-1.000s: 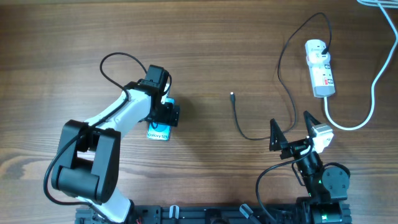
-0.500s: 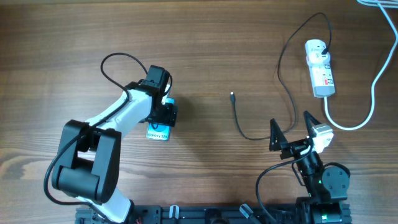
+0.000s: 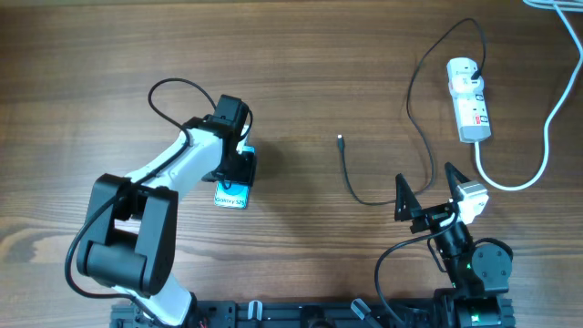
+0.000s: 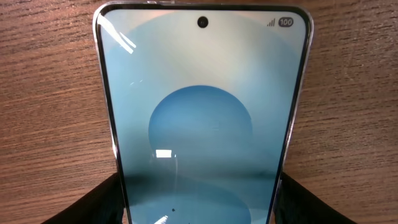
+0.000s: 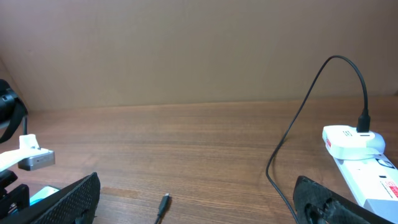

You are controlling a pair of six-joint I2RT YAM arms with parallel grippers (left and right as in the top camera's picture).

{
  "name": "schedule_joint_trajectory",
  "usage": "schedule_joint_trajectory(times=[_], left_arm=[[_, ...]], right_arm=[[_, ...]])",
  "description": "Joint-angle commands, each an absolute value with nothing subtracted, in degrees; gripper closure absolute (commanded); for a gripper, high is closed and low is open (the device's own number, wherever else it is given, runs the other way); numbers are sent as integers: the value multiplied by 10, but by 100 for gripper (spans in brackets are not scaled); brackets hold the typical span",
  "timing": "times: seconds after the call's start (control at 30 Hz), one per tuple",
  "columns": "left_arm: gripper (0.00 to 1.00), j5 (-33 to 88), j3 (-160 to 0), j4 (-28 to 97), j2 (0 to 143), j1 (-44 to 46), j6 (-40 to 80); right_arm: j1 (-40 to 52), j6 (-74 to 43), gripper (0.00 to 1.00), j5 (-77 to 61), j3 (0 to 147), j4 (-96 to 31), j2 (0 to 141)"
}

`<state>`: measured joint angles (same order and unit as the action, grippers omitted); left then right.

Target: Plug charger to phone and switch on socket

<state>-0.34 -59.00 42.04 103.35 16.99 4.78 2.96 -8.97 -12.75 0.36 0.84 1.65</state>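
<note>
Phone [image 4: 199, 124] clamped at long edges by left jaws; right jaws spread wide, empty; charger [image 3: 347, 173] well apart.

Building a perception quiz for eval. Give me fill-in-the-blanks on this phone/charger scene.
1. The Galaxy S25 phone, lying between the fingers of the left gripper, shows a battery reading of ___.
2. The black charger cable runs from its free connector to the white ___.
3. The right gripper is ___ and holds nothing.

Missing words: 100; power strip; open
</note>
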Motion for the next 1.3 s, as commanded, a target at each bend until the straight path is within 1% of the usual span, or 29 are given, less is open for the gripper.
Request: schedule_joint_trajectory(times=[0.0,0.17,0.2,0.33,0.53,0.63,0.77,0.83,0.93,1.0,1.03,1.07,1.1,1.13,1.17,1.2,1.27], left_arm=[[43,23,-598,437,1060,174,50],[44,23,-618,453,1056,174,50],[45,23,-627,464,1056,174,50],[49,23,-686,527,1056,174,50],[48,28,-768,605,1054,174,50],[48,68,-838,647,1053,174,50],[51,105,-934,735,1053,174,63],[46,113,-939,747,1049,174,86],[46,173,-939,755,1049,174,95],[47,206,-939,755,1049,174,126],[48,206,-939,755,1049,174,144],[48,206,-939,755,1049,174,161],[48,206,-939,753,1049,174,189],[48,208,-939,753,1049,174,205],[50,215,-939,753,1049,174,211],[50,216,-939,753,1049,174,215],[51,217,-939,755,1049,174,215]], right_arm=[[32,-90,0,-120,3,10,13],[32,-90,0,-120,3,10,13],[32,-90,0,-120,3,10,13],[32,-90,0,-120,3,10,13],[32,-90,0,-120,3,10,13],[32,-90,0,-120,3,10,13],[32,-90,0,-120,3,10,13],[32,-90,0,-120,3,10,13],[32,-90,0,-120,3,10,13],[32,-90,0,-120,3,17,13],[32,-113,0,-140,3,20,13],[32,-185,0,-176,3,13,14],[32,-465,0,-288,3,18,21],[32,-589,0,-354,3,20,30],[32,-613,0,-384,3,19,35],[32,-614,0,-407,3,18,38],[32,-613,0,-408,3,17,43]])
